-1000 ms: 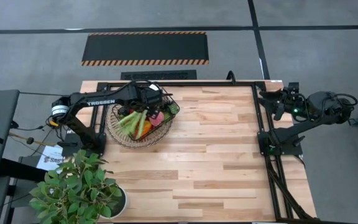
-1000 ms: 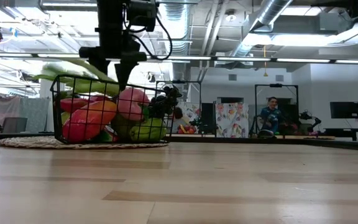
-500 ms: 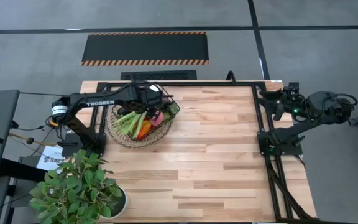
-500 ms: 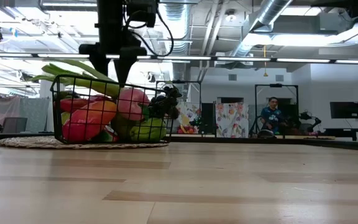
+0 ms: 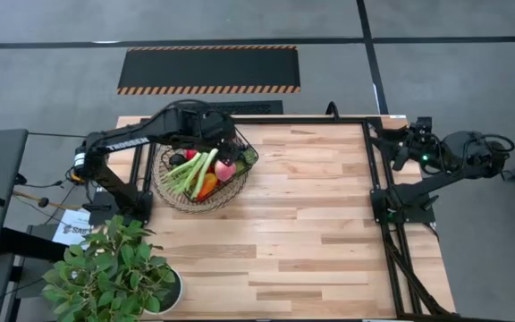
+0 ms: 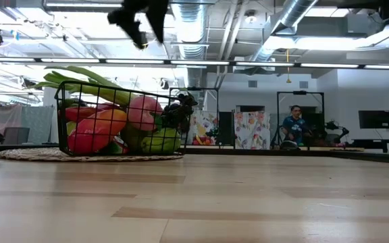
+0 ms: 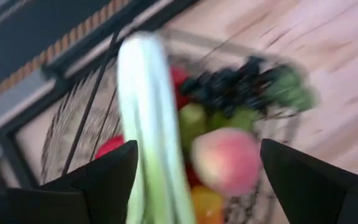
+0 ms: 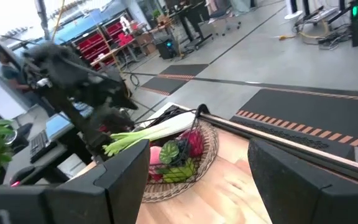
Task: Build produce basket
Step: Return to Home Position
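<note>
The dark wire basket (image 5: 170, 159) (image 6: 61, 115) stands by its flat bottom on a round woven mat at the table's far left. Inside lie the long green-white leek (image 7: 145, 118) (image 5: 197, 170), a peach (image 7: 225, 160), dark grapes (image 7: 225, 90), green pears and red and orange pieces. My left gripper (image 7: 197, 180) (image 6: 144, 23) hangs open well above the basket, near its far rim, touching nothing. My right gripper (image 8: 197, 186) (image 5: 399, 148) waits open at the table's far right corner.
A leafy potted plant (image 5: 105, 273) stands at the table's near left corner. A black frame (image 5: 284, 119) runs along the far and right edges. The wooden table top (image 5: 302, 233) stretches bare from the basket to the right and near sides. A person sits in the room behind (image 6: 292, 128).
My left gripper has risen from just over the produce to well above the basket, tipping as it went. The leek and the other produce have stayed in the basket.
</note>
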### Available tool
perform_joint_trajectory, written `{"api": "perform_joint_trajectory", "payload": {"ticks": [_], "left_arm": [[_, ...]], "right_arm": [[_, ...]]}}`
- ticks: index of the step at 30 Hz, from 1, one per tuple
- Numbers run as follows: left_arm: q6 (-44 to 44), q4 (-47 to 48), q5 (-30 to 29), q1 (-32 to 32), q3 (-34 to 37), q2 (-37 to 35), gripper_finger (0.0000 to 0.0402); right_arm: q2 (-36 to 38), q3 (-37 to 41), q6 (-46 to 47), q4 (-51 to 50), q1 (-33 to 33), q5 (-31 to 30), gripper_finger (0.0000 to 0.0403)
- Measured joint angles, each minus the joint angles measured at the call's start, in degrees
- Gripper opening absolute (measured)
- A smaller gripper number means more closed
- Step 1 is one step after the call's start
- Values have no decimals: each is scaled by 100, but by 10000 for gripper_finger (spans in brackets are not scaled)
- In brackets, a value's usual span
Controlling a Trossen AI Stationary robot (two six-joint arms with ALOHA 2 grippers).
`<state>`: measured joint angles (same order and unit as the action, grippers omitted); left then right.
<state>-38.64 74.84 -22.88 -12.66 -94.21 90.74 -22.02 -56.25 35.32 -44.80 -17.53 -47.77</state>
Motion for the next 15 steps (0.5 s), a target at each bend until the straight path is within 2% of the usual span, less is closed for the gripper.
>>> {"api": "perform_joint_trajectory", "payload": {"ticks": [3, 7, 11, 13, 15], "left_arm": [[354, -5, 66, 143, -564, 0, 325], [526, -10, 142, 413, -1280, -5, 325], [933, 58, 259, 642, -1734, -9, 325], [1107, -140, 264, 686, -1808, -9, 325], [1546, -379, 303, 705, -1810, -21, 325]], "right_arm": [[0, 0, 30, -2, 2, -24, 291], [0, 0, 69, -72, -2, 262, 291], [0, 0, 101, 188, -7, 263, 291], [0, -2, -364, 478, -5, 268, 291], [-1, -2, -1302, 1046, -22, 468, 291]]}}
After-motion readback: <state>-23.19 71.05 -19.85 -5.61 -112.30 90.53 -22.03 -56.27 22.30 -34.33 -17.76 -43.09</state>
